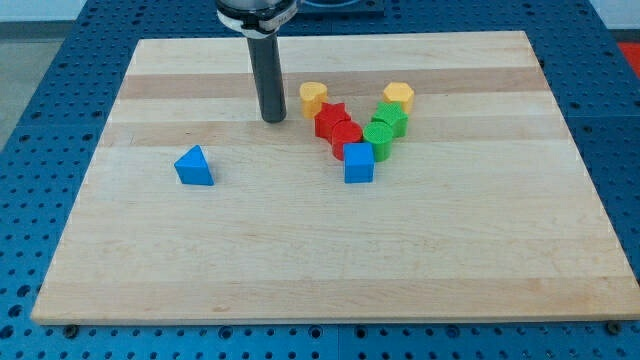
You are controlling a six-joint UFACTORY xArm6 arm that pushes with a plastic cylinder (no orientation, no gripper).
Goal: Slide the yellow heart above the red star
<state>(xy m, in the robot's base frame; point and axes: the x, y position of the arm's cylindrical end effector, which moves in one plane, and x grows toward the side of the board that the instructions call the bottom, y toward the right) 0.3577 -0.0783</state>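
Note:
The yellow heart [313, 97] lies at the upper middle of the board, touching the upper left of the red star [331, 120]. My tip [273, 120] rests on the board just left of the heart, with a small gap between them. A second red block [347, 137] lies right below the star.
A yellow hexagon [398, 96] sits to the right of the heart. Two green blocks [391, 119] [379, 138] run below it. A blue cube [359, 163] closes the bottom of the cluster. A blue triangle [194, 166] lies alone at the left. The wooden board [320, 250] bears them all.

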